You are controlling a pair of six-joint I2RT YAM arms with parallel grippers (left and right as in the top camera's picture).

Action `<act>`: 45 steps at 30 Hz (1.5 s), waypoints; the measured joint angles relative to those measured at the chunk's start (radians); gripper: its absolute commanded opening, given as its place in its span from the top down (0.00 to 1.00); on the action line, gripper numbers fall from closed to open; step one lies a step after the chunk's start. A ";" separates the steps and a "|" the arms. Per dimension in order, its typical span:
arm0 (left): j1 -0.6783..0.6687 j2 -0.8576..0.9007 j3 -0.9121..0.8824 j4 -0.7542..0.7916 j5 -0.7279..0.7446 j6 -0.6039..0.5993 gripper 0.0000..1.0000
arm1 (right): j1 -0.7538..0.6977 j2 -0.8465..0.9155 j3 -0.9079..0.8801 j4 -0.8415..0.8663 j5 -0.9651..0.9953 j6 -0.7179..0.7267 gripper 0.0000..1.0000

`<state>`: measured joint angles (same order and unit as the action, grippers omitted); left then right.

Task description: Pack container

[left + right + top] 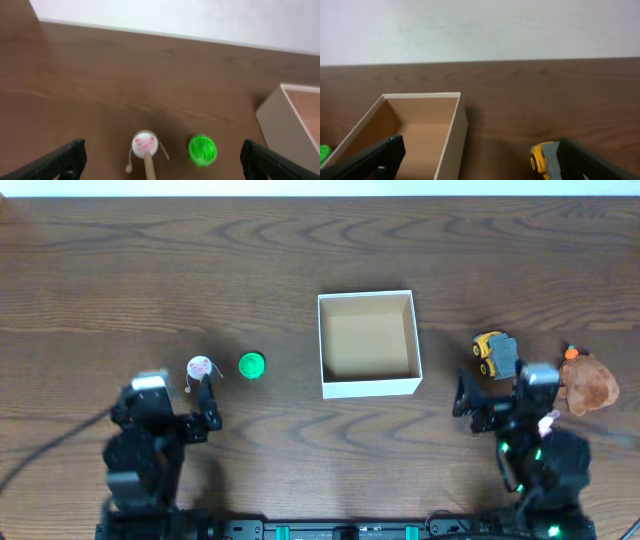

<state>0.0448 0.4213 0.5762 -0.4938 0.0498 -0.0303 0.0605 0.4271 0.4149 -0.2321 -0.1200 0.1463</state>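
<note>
Overhead, left gripper (pixel 162 152) and right gripper (pixel 480 152) hung wide and empty flanking the container (pixel 370 388), where a clumsy reach might send the green disc (pixel 251 364) left of it sliding.

Robot lab (wooden table (pixel 200 270), white wall (pixel 480 30))

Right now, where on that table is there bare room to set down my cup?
The broad strip of table beyond the container is bare, and so is the gap between the green disc and the container. It is crowded by the yellow truck and brown plush, and around the pig-faced toy.
</note>
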 measured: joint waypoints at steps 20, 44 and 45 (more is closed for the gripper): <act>0.000 0.804 0.555 -0.583 0.019 0.000 0.00 | 0.000 1.082 0.746 -0.616 -0.076 -0.114 0.99; 0.000 0.842 0.555 -0.584 0.022 -0.018 0.94 | 0.151 1.202 0.746 -0.532 -0.129 -0.128 0.99; 0.000 0.842 0.555 -0.584 0.022 -0.018 0.94 | 0.157 1.202 0.746 -0.522 -0.135 -0.129 0.99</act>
<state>0.0448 1.2633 1.1313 -1.0775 0.0719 -0.0483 0.2173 1.6295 1.1606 -0.7540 -0.2554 0.0174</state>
